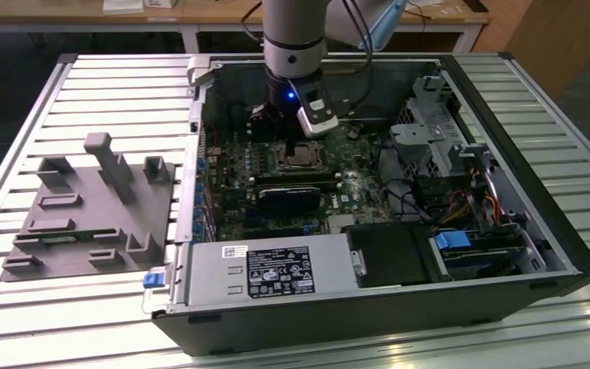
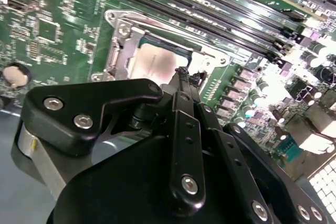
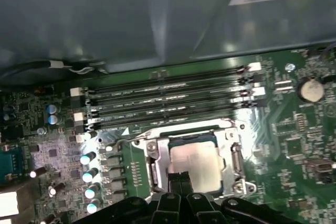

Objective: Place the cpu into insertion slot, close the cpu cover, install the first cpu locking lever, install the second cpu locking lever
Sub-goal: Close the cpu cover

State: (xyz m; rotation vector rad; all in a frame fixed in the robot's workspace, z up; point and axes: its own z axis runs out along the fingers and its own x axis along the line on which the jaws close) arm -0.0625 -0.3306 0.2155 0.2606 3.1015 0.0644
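The cpu [image 3: 203, 160] lies flat in the insertion slot [image 1: 297, 160] on the green board, its silver top showing through the window of the cpu cover [image 3: 158, 157]. The cover lies down over the socket, and its silver frame [image 2: 122, 45] rings the cpu [image 2: 153, 65]. My gripper [image 3: 181, 176] hangs just above the socket's edge, its black fingers pressed together with nothing seen between them. In the second wrist view the gripper's [image 2: 184, 75] fingertips overlap the rim of the chip. In the exterior view the gripper [image 1: 293, 147] stands upright over the socket inside the open computer case.
Long black memory slots [image 3: 168, 103] run beside the socket. A grey power-supply box [image 1: 264, 273] fills the case's near side, and a drive cage [image 1: 439, 131] with cables stands on the exterior view's right. A grey fixture [image 1: 90, 207] sits on the slatted table outside the case.
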